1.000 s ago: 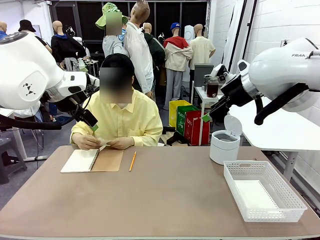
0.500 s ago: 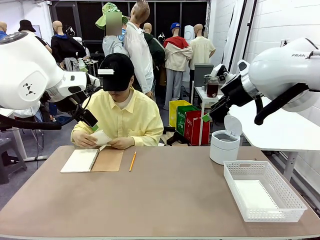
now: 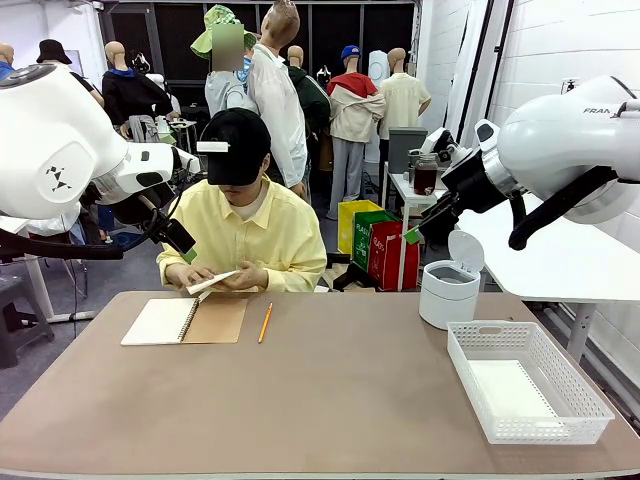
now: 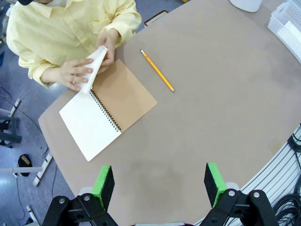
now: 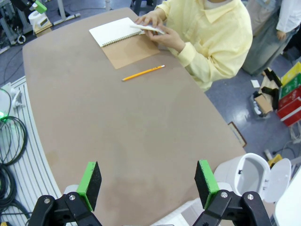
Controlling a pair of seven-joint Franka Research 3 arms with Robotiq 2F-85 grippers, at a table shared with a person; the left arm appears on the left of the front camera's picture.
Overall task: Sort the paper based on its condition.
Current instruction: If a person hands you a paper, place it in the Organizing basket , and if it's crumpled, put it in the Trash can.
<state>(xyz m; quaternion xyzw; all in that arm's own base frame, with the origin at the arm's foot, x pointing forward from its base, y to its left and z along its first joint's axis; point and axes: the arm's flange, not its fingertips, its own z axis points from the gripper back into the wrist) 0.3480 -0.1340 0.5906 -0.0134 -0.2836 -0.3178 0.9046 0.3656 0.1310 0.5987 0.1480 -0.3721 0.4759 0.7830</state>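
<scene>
At the far side of the table a person holds a folded white sheet of paper in both hands, just above the open spiral notebook. The same paper appears between the hands in both wrist views. Another flat sheet lies in the white basket. My left gripper hangs open high over the table's left, empty. My right gripper is open and empty too, raised above the right side near the bin.
A yellow pencil lies right of the notebook. A small white bin with its lid flipped up stands at the back right, behind the basket. The brown tabletop is bare in the middle and front.
The person raised the sheet off the notebook, then brought it down flatter and slightly to the right. Both arms stayed where they were.
</scene>
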